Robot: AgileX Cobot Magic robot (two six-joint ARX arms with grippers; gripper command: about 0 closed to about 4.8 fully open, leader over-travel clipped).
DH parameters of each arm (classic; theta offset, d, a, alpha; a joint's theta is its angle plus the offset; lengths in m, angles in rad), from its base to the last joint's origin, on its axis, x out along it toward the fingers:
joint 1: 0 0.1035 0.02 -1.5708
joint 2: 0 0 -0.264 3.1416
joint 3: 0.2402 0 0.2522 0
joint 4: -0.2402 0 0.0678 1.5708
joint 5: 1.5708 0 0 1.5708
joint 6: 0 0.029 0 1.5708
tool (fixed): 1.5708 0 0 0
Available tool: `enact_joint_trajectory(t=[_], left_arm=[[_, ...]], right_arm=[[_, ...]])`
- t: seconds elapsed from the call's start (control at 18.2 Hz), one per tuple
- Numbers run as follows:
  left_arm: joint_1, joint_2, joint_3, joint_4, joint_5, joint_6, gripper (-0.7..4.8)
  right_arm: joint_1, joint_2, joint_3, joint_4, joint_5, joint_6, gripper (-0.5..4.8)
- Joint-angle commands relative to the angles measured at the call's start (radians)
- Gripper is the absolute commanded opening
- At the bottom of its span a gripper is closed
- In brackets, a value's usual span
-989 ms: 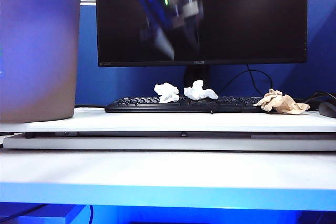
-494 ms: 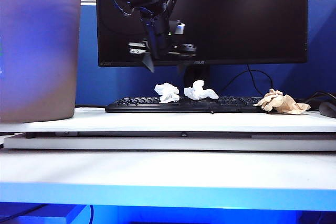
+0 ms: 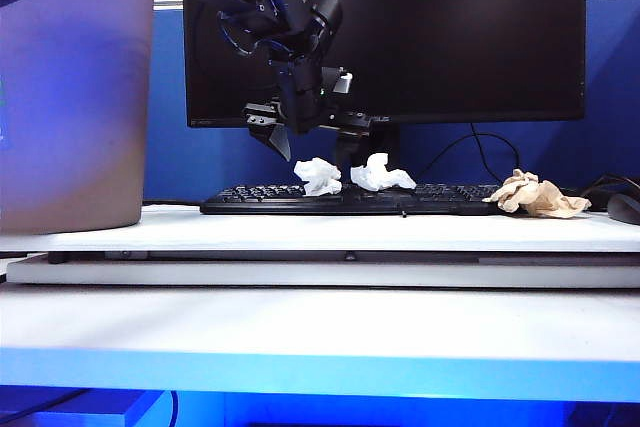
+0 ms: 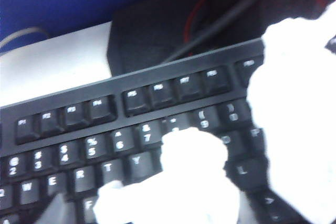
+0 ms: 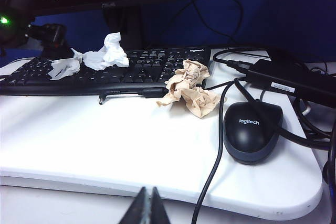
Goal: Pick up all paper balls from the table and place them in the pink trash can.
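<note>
Evidently, the approach was under way: the left gripper [image 3: 310, 143], jaws wide and empty, was poised just above a white paper ball [image 3: 318, 176] lying on the keyboard [image 3: 262, 199]; lowering and closing seemed needed. The right gripper [image 5: 147, 204] was seen pinched closed, idle.

White table [image 3: 330, 232] with thin raised board layer. On it: pink trash can [image 3: 72, 97] at left, black keyboard [image 3: 350, 199] mid-back, monitor stand behind keyboard, tan paper ball [image 5: 190, 88] touching keyboard's right end, black mouse [image 5: 252, 129] beside it, cables [image 5: 215, 156].
</note>
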State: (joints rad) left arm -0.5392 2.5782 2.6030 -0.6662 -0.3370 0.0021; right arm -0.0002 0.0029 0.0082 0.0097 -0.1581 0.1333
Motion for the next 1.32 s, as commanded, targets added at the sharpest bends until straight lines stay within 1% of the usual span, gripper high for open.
enact_joint_trajectory(t=[0.05, 0.11, 0.22, 0.27, 0.38, 0.44, 0.55, 0.6, 0.66, 0.77, 0.82, 0.88, 0.99, 1.1, 1.26, 1.32], left_arm=[[0.005, -0.002, 0.005, 0.01, -0.029, 0.002, 1.65], [0.006, -0.002, 0.005, 0.006, -0.027, 0.014, -0.06], [0.005, -0.005, 0.006, -0.018, -0.008, 0.047, -0.06], [0.004, -0.009, 0.008, -0.042, 0.008, 0.051, -0.06], [0.004, -0.009, 0.008, -0.036, 0.002, 0.046, -0.02], [0.005, -0.009, 0.007, -0.035, 0.001, 0.045, 0.46], [0.006, -0.008, 0.007, -0.024, 0.002, 0.042, 2.42], [0.006, -0.008, 0.007, -0.019, 0.012, 0.042, 3.28], [0.006, -0.008, 0.007, -0.019, 0.022, 0.042, 3.43], [0.006, -0.002, 0.006, -0.01, 0.036, 0.042, 3.43], [0.006, 0.004, 0.006, -0.006, 0.096, 0.042, 3.41], [0.006, 0.008, 0.006, -0.006, 0.122, 0.043, 3.39], [0.006, 0.018, 0.006, -0.007, 0.14, 0.02, 0.71], [0.006, 0.018, 0.007, -0.005, 0.132, 0.006, 0.02], [0.006, -0.002, 0.014, -0.023, 0.137, 0.009, -0.06], [0.002, -0.046, 0.014, -0.052, 0.143, 0.01, -0.06]], right_arm=[[0.0, -0.002, -0.004, 0.018, -0.001, 0.001, -0.04], [0.0, -0.002, -0.003, 0.022, -0.001, 0.001, -0.04], [0.0, -0.002, -0.003, 0.024, -0.001, 0.001, -0.04], [0.0, -0.002, -0.003, 0.024, -0.001, 0.001, -0.04], [0.0, -0.002, -0.003, 0.024, -0.001, 0.001, -0.04], [0.0, -0.002, -0.003, 0.024, -0.001, 0.001, -0.04], [0.0, -0.002, -0.003, 0.024, -0.001, 0.001, -0.04], [0.0, -0.002, -0.003, 0.024, -0.001, 0.001, -0.04], [0.0, -0.002, -0.003, 0.024, -0.001, 0.001, -0.04], [0.0, -0.002, -0.003, 0.024, 0.0, 0.001, -0.04], [0.0, -0.002, -0.003, 0.024, 0.001, 0.001, -0.04], [0.0, -0.002, -0.003, 0.025, 0.003, 0.001, -0.04], [-0.001, -0.002, -0.003, 0.025, 0.003, 0.001, -0.04], [-0.001, -0.002, -0.003, 0.025, 0.003, 0.001, -0.04], [-0.001, -0.002, -0.003, 0.025, 0.002, 0.001, -0.04], [-0.001, -0.002, -0.003, 0.025, 0.003, 0.001, -0.04]])
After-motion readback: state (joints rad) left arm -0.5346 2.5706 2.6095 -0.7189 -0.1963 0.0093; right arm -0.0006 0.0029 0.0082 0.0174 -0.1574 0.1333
